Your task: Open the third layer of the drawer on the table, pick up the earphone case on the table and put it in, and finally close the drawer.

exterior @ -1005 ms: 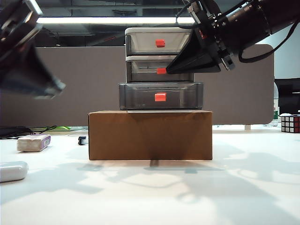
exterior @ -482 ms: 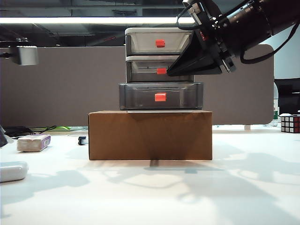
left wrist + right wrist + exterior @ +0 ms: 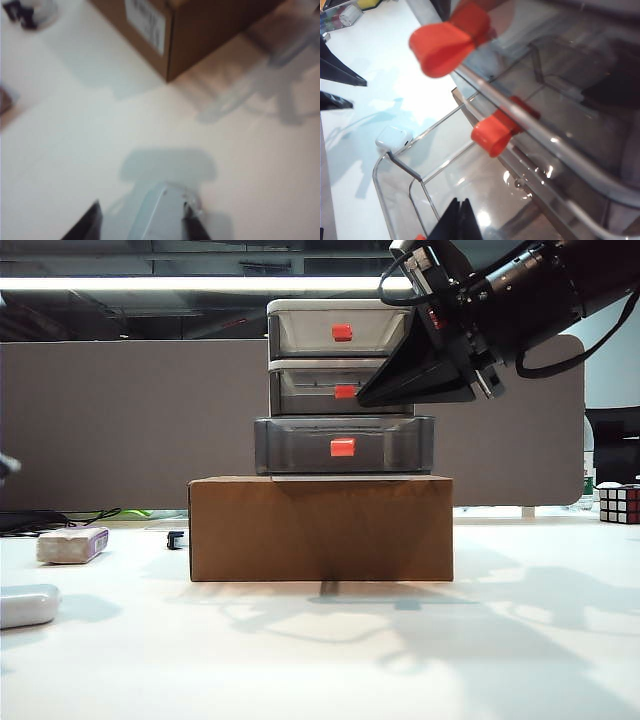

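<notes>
Left gripper: my left gripper [image 3: 142,222] hangs over the bench [image 3: 330,660] near a corner of the cardboard box [image 3: 320,528]. In the exterior view only a blurred sliver of it shows, at the left edge.
Left jaws: two dark tips stand apart with a pale, smeared shape between them. I cannot tell what that shape is, nor whether I am released or clenched on it.
Right gripper: my right gripper [image 3: 362,397] sits at the front of the drawer [image 3: 343,390], its tip just beside the middle handle.
Right jaws: clenched tip to tip, grasping nothing.
Third layer: the third layer [image 3: 343,445] juts out in front of the two above it. My right wrist view looks down into its open tray.
Earphone case: the earphone case [image 3: 28,605] lies on the bench at far left, well apart from the drawer and cut off by the picture's edge.
Hard to make out: a small white rounded thing [image 3: 392,137] on the bench past the tray's corner.
Count, drawers: three, each with one red-orange handle.
Count, other things: one cardboard box under the drawer, one whitish block [image 3: 72,544] with a purple edge, one puzzle cube [image 3: 619,503] cut off at far right, one tiny dark item [image 3: 176,538].
</notes>
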Motion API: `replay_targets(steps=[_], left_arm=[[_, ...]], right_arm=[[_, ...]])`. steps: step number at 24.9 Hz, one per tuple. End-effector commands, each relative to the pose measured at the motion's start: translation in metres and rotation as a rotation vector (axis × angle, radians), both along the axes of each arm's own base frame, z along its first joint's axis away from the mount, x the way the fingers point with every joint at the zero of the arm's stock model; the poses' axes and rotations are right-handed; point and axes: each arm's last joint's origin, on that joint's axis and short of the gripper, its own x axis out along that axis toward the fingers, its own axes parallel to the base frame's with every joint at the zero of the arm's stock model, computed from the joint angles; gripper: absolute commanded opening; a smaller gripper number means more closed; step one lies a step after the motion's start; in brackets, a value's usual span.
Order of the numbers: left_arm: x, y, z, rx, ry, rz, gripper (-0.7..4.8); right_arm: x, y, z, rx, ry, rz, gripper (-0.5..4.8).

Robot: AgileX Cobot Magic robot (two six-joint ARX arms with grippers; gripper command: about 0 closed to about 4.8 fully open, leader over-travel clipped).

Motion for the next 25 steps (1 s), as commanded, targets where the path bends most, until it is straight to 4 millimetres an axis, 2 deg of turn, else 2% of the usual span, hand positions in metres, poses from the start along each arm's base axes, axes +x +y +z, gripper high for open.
replay_targets(steps=[1,3,5,10,11,12,14,16,22,25], left_arm=[[-0.007,0.017,-0.015,-0.129,-0.057,-0.034,1.73],[-0.012,0.025,-0.031,-0.055,-0.016,0.081,1.74],[-0.013,0.026,-0.034,-0.005,0.009,0.13,1.75],[-0.013,0.024,-0.033,-0.062,-0.003,0.082,1.8],[-0.012,0.025,-0.034,-0.047,-0.012,0.069,2.02],[-0.01,0.025,-0.037,-0.041,-0.018,0.048,2.73],[-0.007,0.026,-0.04,-0.074,-0.015,0.022,3.46],[-0.004,0.026,-0.046,-0.095,0.001,-0.001,3.73],[0.003,0.027,-0.062,-0.121,0.031,-0.073,3.79],[0.006,0.028,-0.064,-0.116,0.018,-0.081,4.41]], right_arm=[[0.0,0.001,0.004,0.011,-0.021,0.009,-0.05],[0.0,0.001,0.004,0.01,-0.027,0.01,-0.05],[0.0,0.001,0.004,0.007,-0.034,0.014,-0.05],[0.0,0.001,0.004,0.006,-0.032,0.014,-0.05],[0.0,0.001,0.004,0.006,-0.031,0.014,-0.06],[0.0,0.001,0.004,0.006,-0.03,0.015,-0.05],[0.0,0.001,0.004,0.006,-0.03,0.015,-0.05],[0.0,0.001,0.004,0.004,-0.027,0.015,-0.05],[0.0,0.0,0.003,-0.001,-0.03,0.017,-0.05],[0.0,0.0,0.003,-0.001,-0.031,0.018,-0.05]])
